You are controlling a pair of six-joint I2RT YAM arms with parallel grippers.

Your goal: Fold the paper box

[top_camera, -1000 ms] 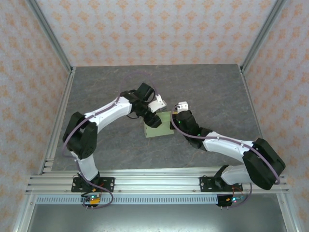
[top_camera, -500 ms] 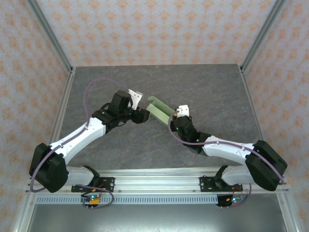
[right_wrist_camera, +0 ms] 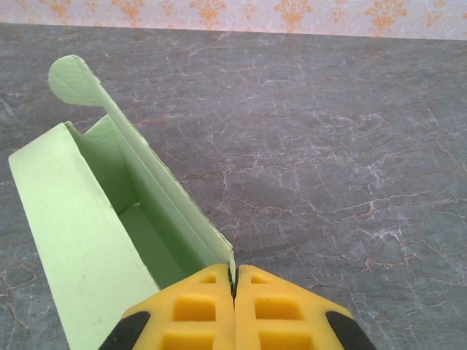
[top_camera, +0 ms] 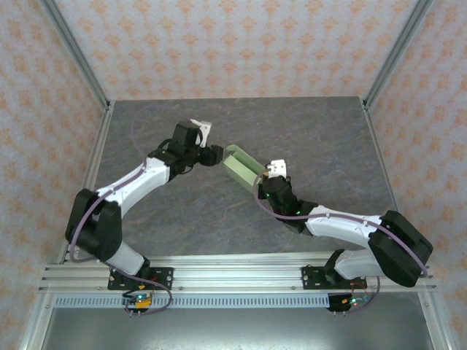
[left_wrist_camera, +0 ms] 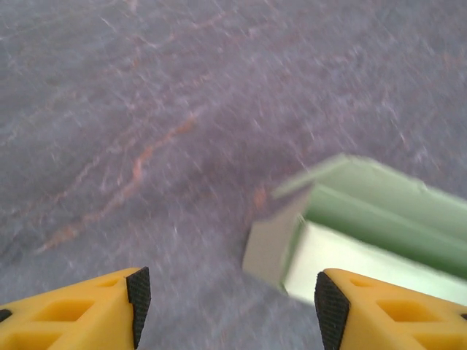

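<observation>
- In the top view the paper box [top_camera: 241, 168] sits just above the middle of the frame on the grey table [top_camera: 321, 131]. Its long axis runs on a diagonal from upper left to lower right.
- The right gripper [top_camera: 261, 182] is at the box's lower-right end. The left gripper [top_camera: 217, 154] is just beside its upper-left end, apart from the card. Each arm therefore has one end, and the left is the free one.
- In the right wrist view the right fingers [right_wrist_camera: 197, 302] are pressed together at the bottom centre, pinching the top edge of one long wall. The box stretches away to the upper left as an open trough, with a rounded tab [right_wrist_camera: 73, 80] standing at its far end.
- In the left wrist view the left fingers [left_wrist_camera: 109, 306] are spread wide at the bottom corners, holding and touching nothing. The box's end is blurred, in the right half, ahead of the gap and close above the right-hand finger.
- Judged from this, the next move depends on the left gripper shifting toward frame right to meet that end.
- The pictures do not settle whether the box rests on the table or is lifted.
</observation>
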